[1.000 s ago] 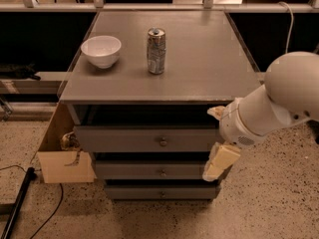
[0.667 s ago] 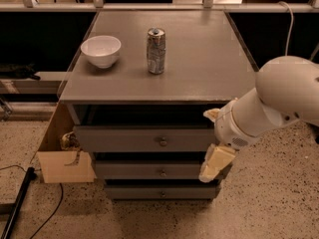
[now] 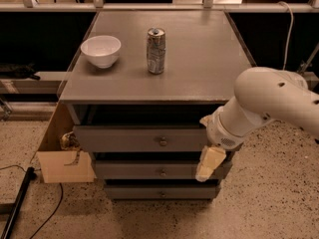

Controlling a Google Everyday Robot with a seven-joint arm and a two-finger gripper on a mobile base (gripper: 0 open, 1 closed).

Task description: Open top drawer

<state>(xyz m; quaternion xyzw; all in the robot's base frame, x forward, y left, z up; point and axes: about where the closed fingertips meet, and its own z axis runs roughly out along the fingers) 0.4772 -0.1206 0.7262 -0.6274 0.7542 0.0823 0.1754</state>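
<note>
Grey-painted wood is seen on the top drawer (image 3: 129,139), the widest of 3 flat fronts, which is set directly beneath the tabletop (image 3: 199,68). 1 small round brass knob (image 3: 163,142) is fixed at its centre. The gripper (image 3: 203,147) is held at the drawer's right end, its 2 cream fingers (image 3: 210,162) spread apart.

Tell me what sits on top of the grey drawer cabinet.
A white bowl and a silver can stand apart on the cabinet top. The top drawer interior is hidden. The gripper is at its right end.
</note>
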